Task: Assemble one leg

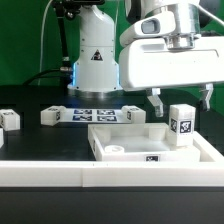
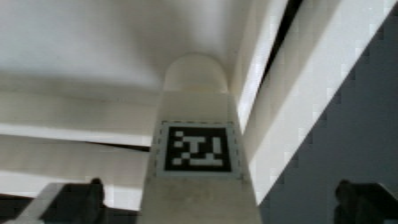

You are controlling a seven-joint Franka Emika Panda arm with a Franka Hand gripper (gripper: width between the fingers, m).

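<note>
A leg (image 1: 181, 125), a small white post with a black-and-white tag, stands upright at the near right corner of the large flat white piece with pockets (image 1: 130, 152). My gripper (image 1: 181, 100) hangs right above it. The fingers (image 1: 155, 101) are spread wide, one on each side of the leg's top, and do not touch it. In the wrist view the leg (image 2: 198, 120) and its tag fill the middle. The dark fingertips (image 2: 71, 200) stand apart from both its sides. The gripper (image 2: 221, 202) is open.
The marker board (image 1: 95, 113) lies behind the large piece, with a white part at each end (image 1: 50, 116) (image 1: 130, 114). Another leg (image 1: 8, 120) lies at the exterior view's far left. The robot's base (image 1: 95, 60) is at the back.
</note>
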